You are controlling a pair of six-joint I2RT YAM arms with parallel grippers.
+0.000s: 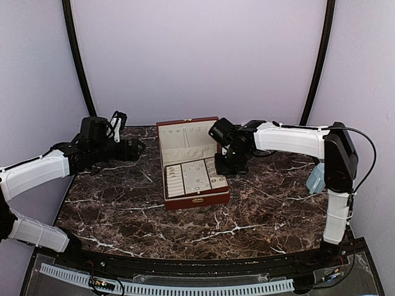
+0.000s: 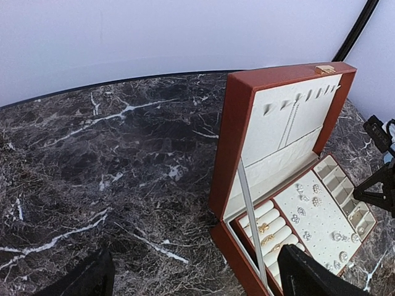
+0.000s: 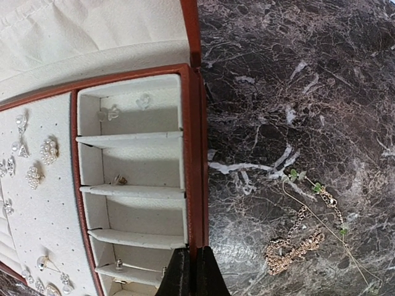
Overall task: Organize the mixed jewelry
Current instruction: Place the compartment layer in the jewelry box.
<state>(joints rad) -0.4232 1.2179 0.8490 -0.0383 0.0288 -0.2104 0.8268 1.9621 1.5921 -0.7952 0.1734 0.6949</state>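
marble surface (image 1: 123, 209), top view: a reddish-brown box (image 1: 197, 200) stands open at centre, with the mixed jewelry (image 1: 197, 176) dotted over its cream tray (image 1: 175, 182). the left claw (image 1: 137, 148) hangs well left of the box. the right claw (image 1: 226, 170) points down just beside the box's right wall.

left wrist view: both fingers (image 2: 83, 279) sit at the frame's lower corners, spread wide, with nothing between them.

right wrist view: the fingertips (image 3: 191, 274) are closed on the right wall of the box's tray, holding it. a tangled gold chain (image 3: 295, 245) lies loose on the surface, beside the box. judgement: it is light, limp and snag-prone; pinch a bunched section and lift slowly. the studs (image 3: 34, 176) look hard and slippery; grip the head.
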